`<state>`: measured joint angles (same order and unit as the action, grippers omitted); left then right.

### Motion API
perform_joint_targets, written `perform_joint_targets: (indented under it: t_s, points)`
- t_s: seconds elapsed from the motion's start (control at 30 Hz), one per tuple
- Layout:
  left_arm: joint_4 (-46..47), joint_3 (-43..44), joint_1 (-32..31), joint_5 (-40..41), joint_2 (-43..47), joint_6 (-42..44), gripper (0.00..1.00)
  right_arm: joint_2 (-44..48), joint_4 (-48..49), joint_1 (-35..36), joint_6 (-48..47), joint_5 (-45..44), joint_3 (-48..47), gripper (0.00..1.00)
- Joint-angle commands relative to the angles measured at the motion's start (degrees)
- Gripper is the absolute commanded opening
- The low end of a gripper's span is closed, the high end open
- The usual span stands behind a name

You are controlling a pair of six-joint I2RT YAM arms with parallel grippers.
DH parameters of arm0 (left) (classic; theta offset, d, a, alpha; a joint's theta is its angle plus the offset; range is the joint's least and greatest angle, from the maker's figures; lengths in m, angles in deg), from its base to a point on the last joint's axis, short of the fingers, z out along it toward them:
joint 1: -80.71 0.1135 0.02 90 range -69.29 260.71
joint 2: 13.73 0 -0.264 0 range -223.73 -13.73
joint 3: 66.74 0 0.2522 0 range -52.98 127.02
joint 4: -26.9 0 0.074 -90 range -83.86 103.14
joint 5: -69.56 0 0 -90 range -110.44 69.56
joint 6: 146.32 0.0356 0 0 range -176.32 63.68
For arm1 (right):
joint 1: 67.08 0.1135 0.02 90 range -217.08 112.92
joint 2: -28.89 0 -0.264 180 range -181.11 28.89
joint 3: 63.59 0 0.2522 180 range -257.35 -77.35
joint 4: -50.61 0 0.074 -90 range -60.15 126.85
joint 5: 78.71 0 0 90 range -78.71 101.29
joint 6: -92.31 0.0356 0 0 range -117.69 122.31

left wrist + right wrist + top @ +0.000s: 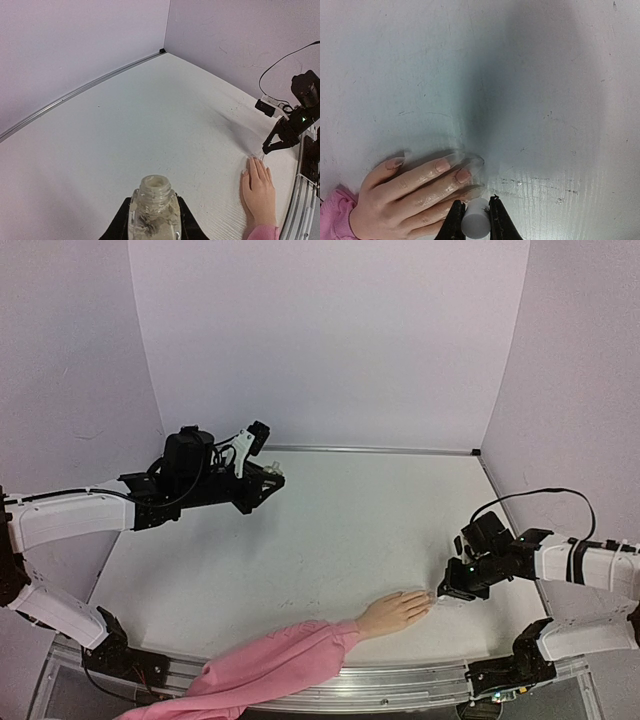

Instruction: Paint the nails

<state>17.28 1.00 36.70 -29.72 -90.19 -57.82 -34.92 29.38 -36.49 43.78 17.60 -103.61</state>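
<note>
1. The white table (330,540) is seen bearing the work along its near edge, right of centre
2. The mannequin hand (393,612) is laid palm down there, its fingers pointing right and its pink sleeve (270,665) trailing off to the near left; it is judged light and not fastened, so it is likely to be slid by any sideways push, and no hold on it is called for
3. The left gripper (154,217) is held above the far left of the table, well apart from the hand, its jaws closed on the body of a small open glass bottle (154,197); the bottle is kept upright, and it is judged fragile, slippery and apt to spill if tilted
4. The right gripper (474,220) is set low at the near right, just beside the fingertips, its jaws pinched on a small white cylinder (474,224), taken to be the brush handle; whether bristles are touching a finger cannot be told
5. The nails (463,175) are found at the right-hand ends of the fingers; they are judged tiny, smooth and hard, to be stroked lightly from above and never gripped
</note>
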Motion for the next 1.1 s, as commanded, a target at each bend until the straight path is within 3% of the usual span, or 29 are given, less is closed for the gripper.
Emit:
perform_joint_targets:
  t_s: [0.0,0.2,0.6,1.07]
  points:
    - [3.9,0.8,0.4,0.5,1.8,0.2,0.0,2.0,-2.5,0.4,2.3,-3.5,-2.5,0.0]
    - [3.9,0.5,0.4,0.6,2.0,0.2,0.0,3.6,-5.7,0.4,1.9,-5.5,-3.8,0.0]
    - [3.9,0.2,0.4,0.1,2.6,-0.5,0.0,3.4,-2.4,0.6,-2.7,2.8,-2.5,0.0]
    - [3.9,-0.3,0.4,0.5,3.5,-0.5,0.0,1.2,-2.2,1.3,-0.8,-0.4,-2.5,0.0]
